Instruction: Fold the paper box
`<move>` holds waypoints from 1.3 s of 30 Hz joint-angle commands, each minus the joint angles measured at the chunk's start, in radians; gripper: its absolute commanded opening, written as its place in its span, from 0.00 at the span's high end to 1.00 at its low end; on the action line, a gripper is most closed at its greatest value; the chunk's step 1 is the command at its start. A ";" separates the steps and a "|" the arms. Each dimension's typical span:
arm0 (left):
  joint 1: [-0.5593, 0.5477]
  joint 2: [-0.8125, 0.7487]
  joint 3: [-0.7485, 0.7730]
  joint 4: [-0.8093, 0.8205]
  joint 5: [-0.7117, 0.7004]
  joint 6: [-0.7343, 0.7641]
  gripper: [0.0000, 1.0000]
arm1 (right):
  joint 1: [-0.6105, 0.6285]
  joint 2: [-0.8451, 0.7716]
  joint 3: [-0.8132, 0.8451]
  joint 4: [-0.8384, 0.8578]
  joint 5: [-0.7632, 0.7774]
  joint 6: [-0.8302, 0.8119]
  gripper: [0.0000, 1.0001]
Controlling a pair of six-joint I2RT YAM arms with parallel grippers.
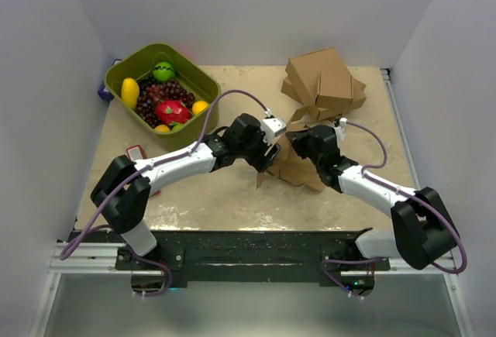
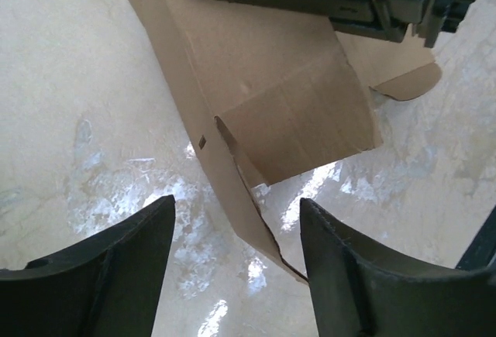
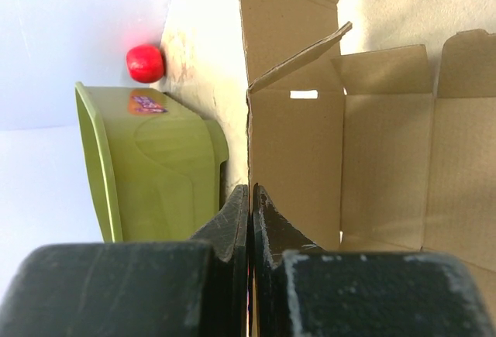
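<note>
- Right wrist view: our right pincer (image 3: pixel 250 205) is pressed tight on one thin upright wall of the paper box (image 3: pixel 372 159). The box stands half-formed, flaps loose, at mid-counter between the two arms.
- We judge that hold slight: a pull from the other arm could slide the wall out or bend it off its crease.
- Our left pincer (image 2: pixel 236 236) gapes wide and holds nothing. Its fingers sit either side of a lower box edge where a flap curls beside a small slit, and closing there could tear the slit or crush the flap askew.
- The two wrists sit very near each other over the box, so any inward swing risks a knock.
- Outward, the carton stack (image 1: pixel 324 81) lies just behind the box and the green bin (image 1: pixel 198 73) is well off to the left. The bare counter (image 1: pixel 225 197) toward the bases gives the freest room.
</note>
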 commanded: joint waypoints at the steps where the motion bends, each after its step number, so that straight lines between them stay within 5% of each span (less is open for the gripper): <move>1: -0.022 0.010 0.044 0.006 -0.088 0.025 0.37 | 0.007 0.007 0.020 0.033 0.060 0.015 1.00; 8: -0.028 0.037 0.046 0.014 -0.108 0.067 0.79 | 0.010 0.003 0.002 0.069 0.054 -0.002 0.92; 12: -0.028 0.038 0.032 0.023 -0.098 0.074 1.00 | 0.010 -0.014 -0.006 0.102 0.037 -0.055 0.69; 13: -0.028 0.037 0.030 0.020 -0.095 0.077 1.00 | 0.010 -0.019 -0.012 0.116 0.026 -0.065 0.54; 16: -0.025 0.024 0.017 0.005 -0.079 0.100 1.00 | 0.009 -0.051 -0.024 0.154 -0.005 -0.137 0.32; 20: 0.013 -0.020 -0.018 -0.021 0.009 0.129 1.00 | 0.009 -0.118 -0.045 0.170 -0.066 -0.268 0.20; 24: 0.165 -0.061 -0.046 -0.058 0.396 0.178 1.00 | 0.007 -0.191 -0.079 0.188 -0.164 -0.484 0.18; 26: 0.183 -0.098 -0.068 -0.067 0.387 0.215 1.00 | 0.007 -0.238 -0.093 0.176 -0.212 -0.554 0.11; 31: 0.220 -0.083 -0.059 -0.148 0.411 0.276 1.00 | 0.023 -0.339 -0.142 0.115 -0.322 -0.727 0.14; 39: 0.259 -0.025 -0.012 -0.172 0.420 0.224 1.00 | 0.190 -0.384 -0.179 0.006 -0.178 -0.858 0.19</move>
